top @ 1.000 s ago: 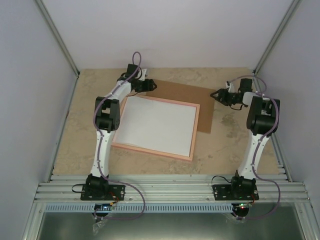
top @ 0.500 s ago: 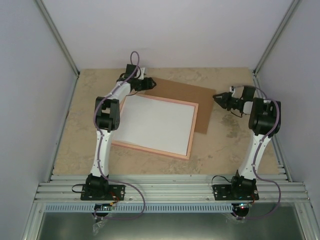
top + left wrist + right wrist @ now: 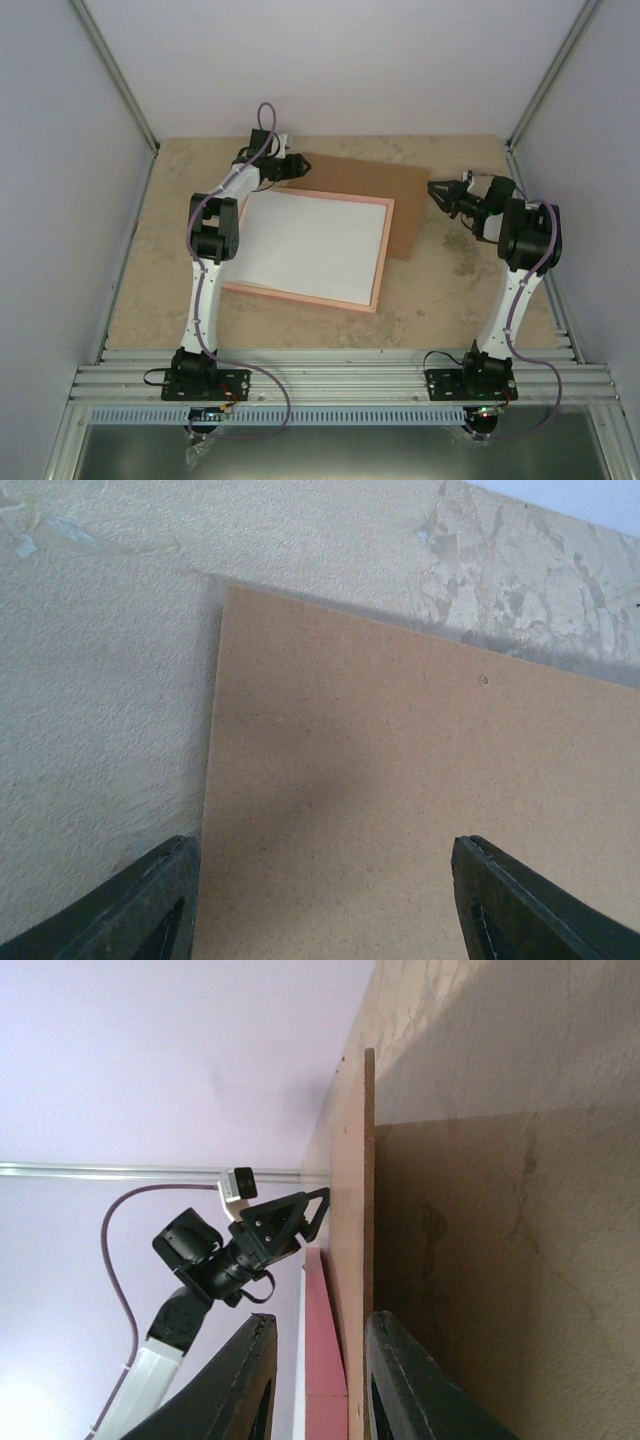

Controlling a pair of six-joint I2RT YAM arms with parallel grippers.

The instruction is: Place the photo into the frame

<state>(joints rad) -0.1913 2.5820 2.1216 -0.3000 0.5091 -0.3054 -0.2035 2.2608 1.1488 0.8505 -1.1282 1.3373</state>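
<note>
I see the photo with its plain white back up, lying inside the frame. The frame is thin and pink and lies flat near the middle of the table, a little turned. Its far right part lies over the brown board, and its left side is partly hidden under my left arm. The left gripper hangs with fingers wide apart above the board's far left corner. The right gripper is at the board's right edge with fingers narrow; I cannot tell if it grips. There is bare table to the right of the frame and in front of it.
</note>
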